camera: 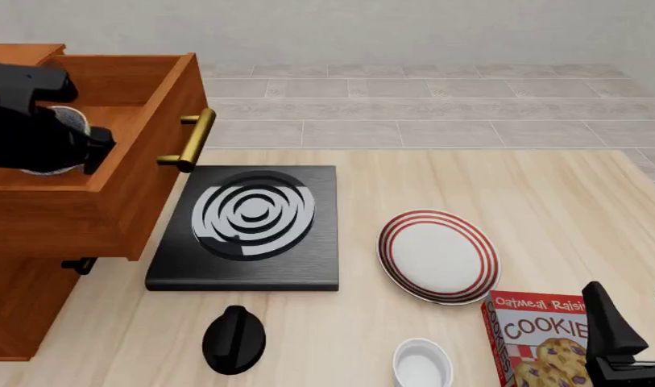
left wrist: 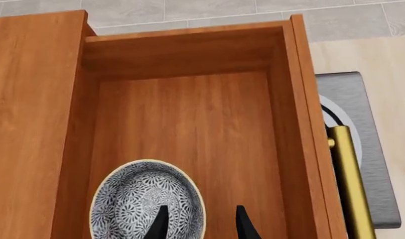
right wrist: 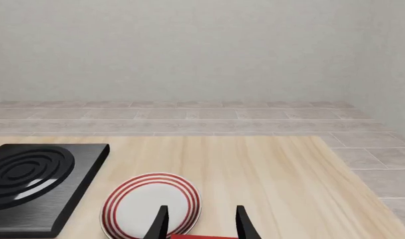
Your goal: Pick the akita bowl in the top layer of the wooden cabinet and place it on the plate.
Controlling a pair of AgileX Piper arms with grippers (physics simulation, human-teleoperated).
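Akita bowl (left wrist: 148, 200) looks rigid, glazed, slippery, so I'd pinch its rim with my open left tool (left wrist: 201, 221).

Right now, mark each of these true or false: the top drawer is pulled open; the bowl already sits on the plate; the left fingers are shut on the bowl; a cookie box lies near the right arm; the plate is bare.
1. The top layer of the wooden cabinet is pulled open. True.
2. The akita bowl already sits on the plate. False: it is inside the open drawer.
3. The left fingers are shut on the bowl. False: they are spread open, one fingertip over the bowl, one beside it.
4. A cookie box lies near the right gripper. True.
5. The plate is bare. True.
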